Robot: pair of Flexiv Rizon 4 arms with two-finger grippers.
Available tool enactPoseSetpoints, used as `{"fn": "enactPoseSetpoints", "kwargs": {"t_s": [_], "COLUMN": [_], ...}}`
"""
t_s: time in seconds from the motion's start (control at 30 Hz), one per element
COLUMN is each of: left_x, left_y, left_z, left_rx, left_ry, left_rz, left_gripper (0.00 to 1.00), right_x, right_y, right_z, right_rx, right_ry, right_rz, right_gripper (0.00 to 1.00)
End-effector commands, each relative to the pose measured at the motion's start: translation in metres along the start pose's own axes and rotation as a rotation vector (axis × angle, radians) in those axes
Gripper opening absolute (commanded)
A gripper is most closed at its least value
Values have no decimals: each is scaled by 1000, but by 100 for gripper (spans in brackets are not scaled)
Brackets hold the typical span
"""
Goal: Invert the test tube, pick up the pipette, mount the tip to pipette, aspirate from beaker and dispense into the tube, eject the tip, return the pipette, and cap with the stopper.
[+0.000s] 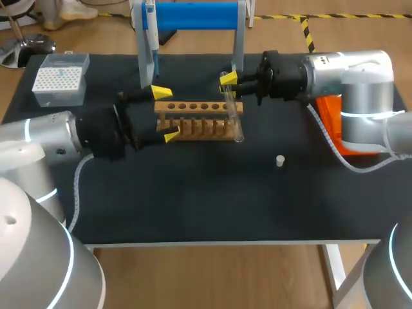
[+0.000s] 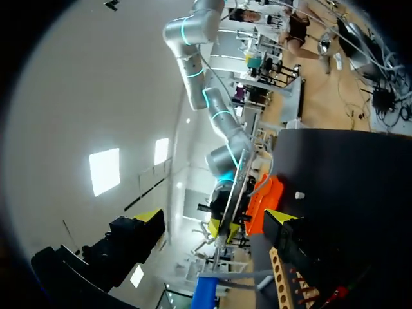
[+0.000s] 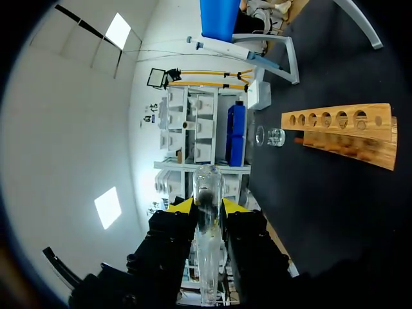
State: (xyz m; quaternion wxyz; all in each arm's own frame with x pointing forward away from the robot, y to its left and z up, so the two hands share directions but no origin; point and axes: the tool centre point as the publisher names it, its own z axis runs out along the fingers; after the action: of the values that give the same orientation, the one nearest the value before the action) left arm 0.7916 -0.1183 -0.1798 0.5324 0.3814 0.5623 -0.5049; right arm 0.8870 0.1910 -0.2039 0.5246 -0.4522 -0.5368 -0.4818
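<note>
My right gripper point(image 1: 228, 80) is shut on a clear test tube point(image 1: 234, 114) that slants down over the right end of the wooden rack point(image 1: 193, 120). In the right wrist view the test tube point(image 3: 207, 244) stands between the yellow tips of the right gripper point(image 3: 207, 206), with the rack point(image 3: 341, 129) and a small glass beaker point(image 3: 270, 136) ahead. My left gripper point(image 1: 166, 114) is open and is in the air well above the rack's left end. The pipette point(image 1: 148, 45) hangs on the blue stand point(image 1: 193, 16). A white stopper point(image 1: 280, 160) lies on the mat.
A tip box point(image 1: 59, 78) sits at the back left corner. An orange object point(image 1: 335, 122) lies under my right arm. In the left wrist view the left gripper point(image 2: 214, 215) faces the held tube point(image 2: 232, 199), with the stopper point(image 2: 299, 194) beyond.
</note>
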Motion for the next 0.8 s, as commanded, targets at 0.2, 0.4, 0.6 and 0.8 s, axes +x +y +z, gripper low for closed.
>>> {"fn": "enactPoseSetpoints", "kwargs": {"t_s": [0.2,0.4,0.6,0.8], "left_x": [10,15,20,20], "left_y": [-4,-12,-19,-19], "left_z": [19,36,58,58], "left_rx": [39,62,102,102], "left_ry": [9,22,86,86], "left_rz": [138,185,214,214], "left_gripper": [100,100,100,100], "right_x": [1,1,1,1], "right_y": [0,0,0,0], "right_z": [-1,-1,-1,-1], "right_rx": [0,0,0,0], "right_ry": [-2,-2,-2,-2], "right_rz": [-1,-1,-1,-1], "right_gripper": [0,0,0,0]}}
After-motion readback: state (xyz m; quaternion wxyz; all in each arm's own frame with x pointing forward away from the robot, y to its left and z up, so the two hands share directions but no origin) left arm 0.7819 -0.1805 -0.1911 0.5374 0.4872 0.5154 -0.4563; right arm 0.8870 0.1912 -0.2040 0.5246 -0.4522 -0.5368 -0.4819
